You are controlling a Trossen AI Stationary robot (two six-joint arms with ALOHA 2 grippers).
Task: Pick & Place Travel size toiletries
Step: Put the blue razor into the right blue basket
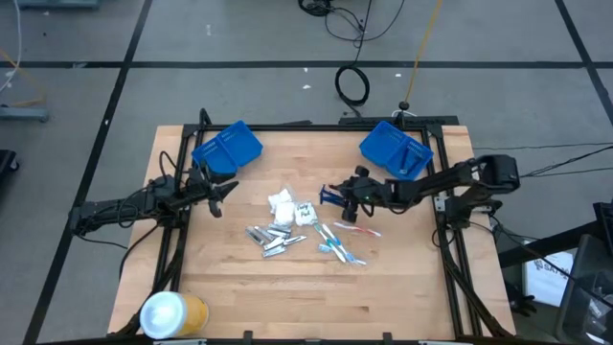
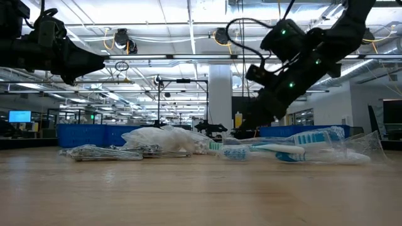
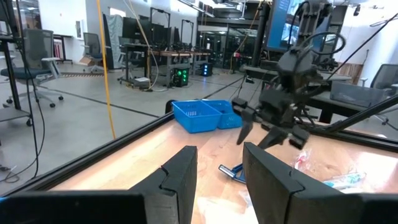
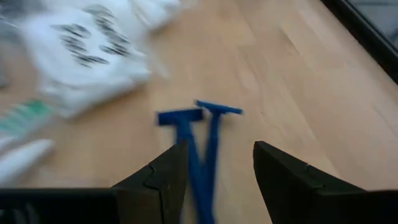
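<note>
left arm: parked at the table's left edge, left gripper (image 1: 222, 192) hanging above the wood just beside the left blue bin (image 1: 227, 149). Fingers (image 3: 177, 177) apart, nothing between them.
left blue bin: back-left corner; I can't see any item in it from the high view.
yellow-and-white roll: (image 1: 172, 313) front-left corner, well apart from the pile; not part of the job.
silver tubes: (image 1: 269, 237) small cluster on the wood, left end of the pile, untouched.
white packets: (image 1: 283, 202) heaped just behind the tubes, mid-table.
printed white pouch: (image 1: 306, 214) between the packets and the razors; in the right wrist view it lies beside the razors.
dark blue razors: (image 4: 198, 140) two, lying on the wood side by side, heads away from the claw, handles running in between the right fingers.
right gripper: (image 1: 337, 196) low over the razors at the pile's right side. Fingers spread on either side of the handles, not closed on them, so nothing is held.
toothbrushes: (image 1: 341, 241) fanned out front-right of the pile, in clear wrap.
right blue bin: (image 1: 396, 149) back-right; dark blue items show in its right-hand compartment from the high view, though the dividers hide some of it.
progress: my read is an early stage. The whole pile is on the table, some items already show in the right bin, and the razor grab is lined up but not made.
left to do: close on the razors, carry them to a bin, then clear the rest of the pile.
</note>
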